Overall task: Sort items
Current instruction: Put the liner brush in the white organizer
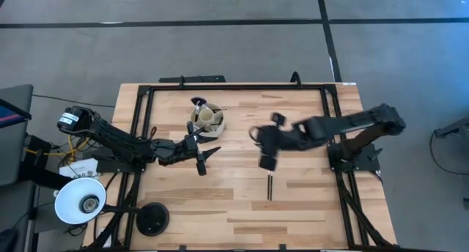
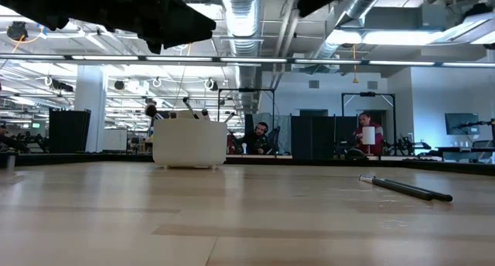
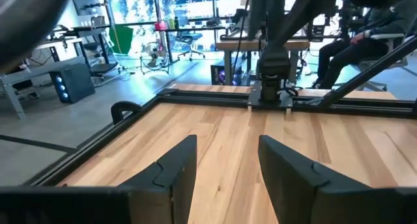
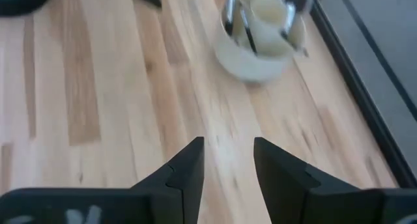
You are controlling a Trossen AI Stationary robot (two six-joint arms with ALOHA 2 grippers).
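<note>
Light wooden bench (image 1: 234, 201), dark frame.

Round cream divided cup (image 1: 208, 119) holds several brushes; two thin dark-handled brushes lie loose.

Right gripper (image 1: 266, 161) above them, jaws open, empty.

Left gripper (image 1: 207, 156) idle beside cup, jaws open.

Your next move: lower right gripper, align jaws across one handle.

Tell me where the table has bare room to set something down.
Most of the wooden table is bare. Widest: the near strip, from the black round base across to the right rail, broken only by a pair of loose brushes. The far right corner beyond the right gripper is also free. It is crowded around the cream cup and the left gripper.
</note>
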